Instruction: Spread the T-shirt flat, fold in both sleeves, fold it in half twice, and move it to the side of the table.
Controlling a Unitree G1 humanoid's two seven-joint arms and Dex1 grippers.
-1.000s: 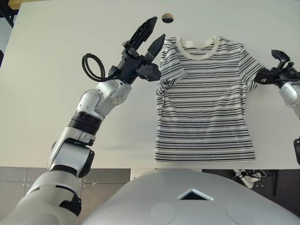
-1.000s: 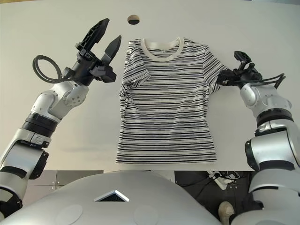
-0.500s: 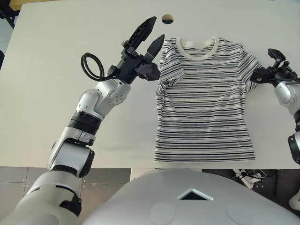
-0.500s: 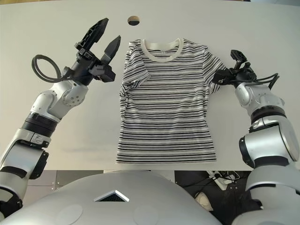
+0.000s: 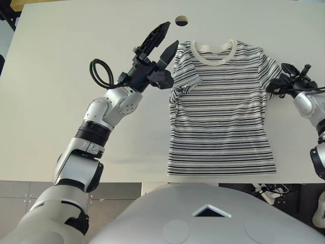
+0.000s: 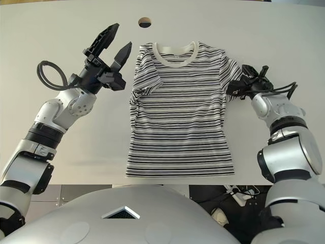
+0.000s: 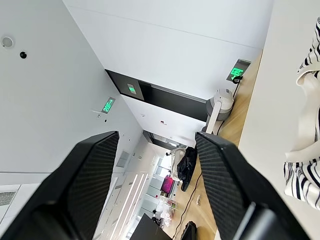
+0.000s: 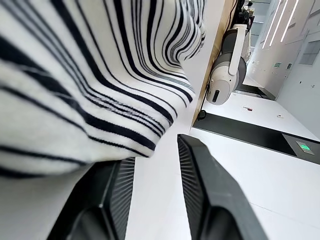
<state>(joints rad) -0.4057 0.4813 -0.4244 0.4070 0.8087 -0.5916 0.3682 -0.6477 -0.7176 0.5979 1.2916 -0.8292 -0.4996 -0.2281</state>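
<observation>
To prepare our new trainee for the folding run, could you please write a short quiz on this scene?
1. True or false: the left pincer is shut on the striped T-shirt.
2. Which part of the shirt is the right pincer at? A) left sleeve B) right sleeve C) bottom hem
3. Fill in: beyond the shirt's left shoulder, the white table has a round ____.
Key: 1 false, it is open beside the shirt; 2 B; 3 hole.
</observation>
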